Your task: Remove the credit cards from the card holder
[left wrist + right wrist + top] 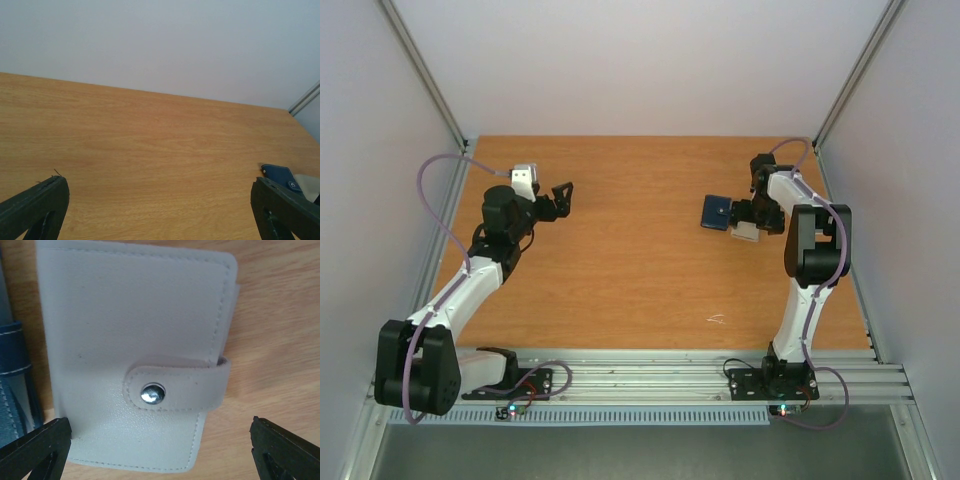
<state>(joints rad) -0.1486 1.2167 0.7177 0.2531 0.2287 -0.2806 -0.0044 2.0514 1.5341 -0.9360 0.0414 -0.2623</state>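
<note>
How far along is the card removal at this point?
Done: nothing yet. The card holder lies closed on the table, its snap strap fastened, beside a blue wallet. No cards show. In hand: the right tool hangs open over the holder; the left tool is open, well away. Left: unsnap, open, pull out every card.

It was a robotics lab cell: a wooden worktop [640,290] boxed in by plain white panels [620,60] on aluminium posts [425,70], the cabled left arm [470,280] and right arm [810,290] bolted to a slotted rail [650,375].
</note>
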